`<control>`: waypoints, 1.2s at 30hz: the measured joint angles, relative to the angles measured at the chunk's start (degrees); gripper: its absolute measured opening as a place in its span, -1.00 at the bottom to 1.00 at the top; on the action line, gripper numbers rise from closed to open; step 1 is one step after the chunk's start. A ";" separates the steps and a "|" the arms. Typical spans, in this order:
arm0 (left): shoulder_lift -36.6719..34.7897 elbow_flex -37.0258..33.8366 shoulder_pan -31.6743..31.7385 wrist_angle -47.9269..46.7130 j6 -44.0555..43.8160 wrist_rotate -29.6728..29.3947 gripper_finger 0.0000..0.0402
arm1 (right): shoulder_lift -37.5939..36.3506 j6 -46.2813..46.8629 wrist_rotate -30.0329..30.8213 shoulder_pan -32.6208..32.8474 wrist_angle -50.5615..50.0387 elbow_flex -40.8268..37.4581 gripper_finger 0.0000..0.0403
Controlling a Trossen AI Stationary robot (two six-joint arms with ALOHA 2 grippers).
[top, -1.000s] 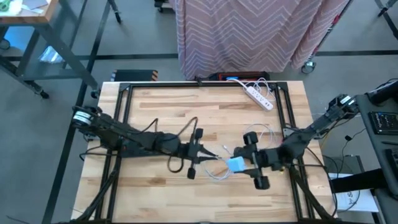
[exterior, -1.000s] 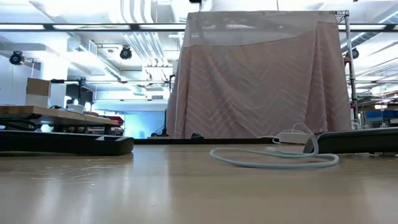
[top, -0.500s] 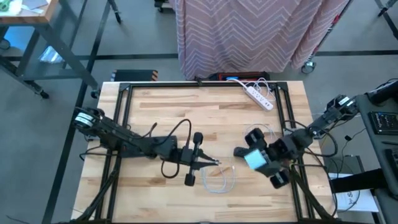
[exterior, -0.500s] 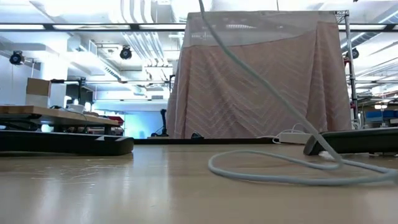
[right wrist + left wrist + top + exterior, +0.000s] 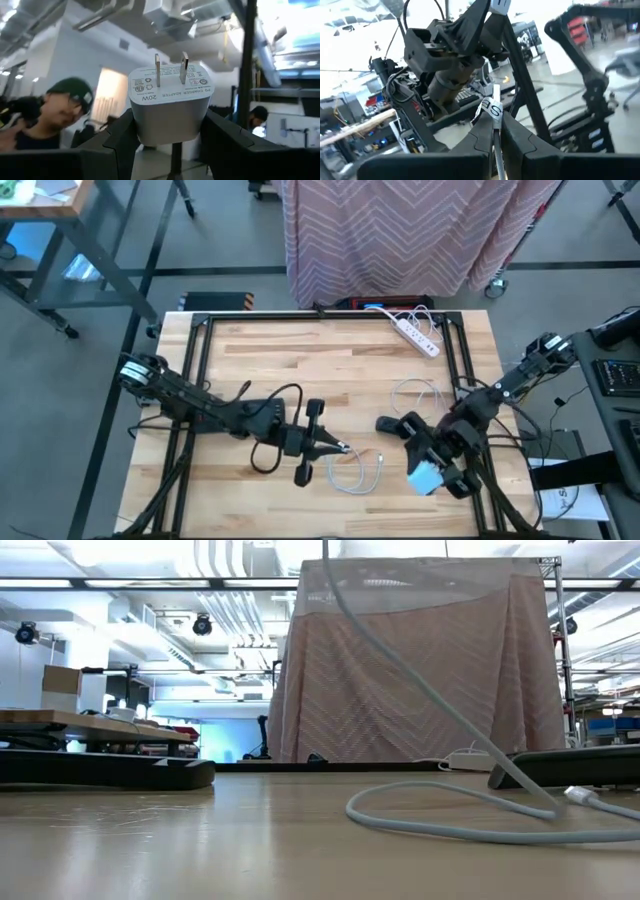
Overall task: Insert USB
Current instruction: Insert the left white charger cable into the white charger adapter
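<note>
A white USB cable [image 5: 352,472] lies in loose loops on the wooden table, between the two grippers. One connector end [image 5: 381,459] rests flat on the wood and also shows in the low view [image 5: 580,795]. From the loop [image 5: 450,830] a strand climbs out of that picture's top. My left gripper [image 5: 338,446] is shut on the cable's other end. My right gripper [image 5: 428,477], near the table's near right corner, is shut on a white 20W wall charger [image 5: 167,100]. My left gripper pinches the cable's plug end [image 5: 495,102] between its two fingers [image 5: 515,137]. The white tip, with a small paper tag, sticks out past the fingertips. The cable runs along the fingers and hangs slack down onto the table. My right gripper pinches the charger's body [image 5: 165,127] between its two fingers [image 5: 122,132], on two opposite sides. The face with the two metal prongs [image 5: 170,70] points away from the gripper, out past the fingertips. The charger is lifted clear of the table.
A white power strip [image 5: 418,335] lies at the far right of the table, and a thin white cord loop [image 5: 415,392] lies nearer. Black frame rails [image 5: 200,370] run along the table's sides. People [image 5: 65,112] show in the room beyond.
My right gripper has carried the charger away from my left gripper, first toward the table's right edge, then toward its near edge, turning as it went. My left gripper has shifted slightly toward the near edge. A cable strand has risen off the table and the loop has shifted.
</note>
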 joint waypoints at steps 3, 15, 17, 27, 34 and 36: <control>0.00 0.00 0.00 -1.37 3.64 0.00 -0.98 | 0.00 -1.22 -0.14 -0.02 -2.09 0.00 -0.15; 0.00 -0.04 -0.36 -4.52 13.07 0.63 -0.98 | 0.00 -1.75 -8.91 -0.01 -5.63 0.00 -0.15; 0.00 -0.07 -0.82 -4.76 16.61 0.55 -0.98 | 0.00 -0.97 -8.41 0.00 -6.95 0.00 -0.15; -0.02 0.58 -5.75 -5.19 29.71 -14.60 -0.98 | 3.31 2.59 2.15 -0.16 -5.67 -0.04 -0.15; -0.11 1.87 -5.88 -5.99 25.29 -25.10 -0.98 | 5.84 8.61 9.55 -0.30 9.29 -0.02 -0.15; -0.11 2.38 -5.86 -6.49 25.05 -30.92 -0.98 | 6.10 8.79 12.19 -0.32 10.62 -0.02 -0.15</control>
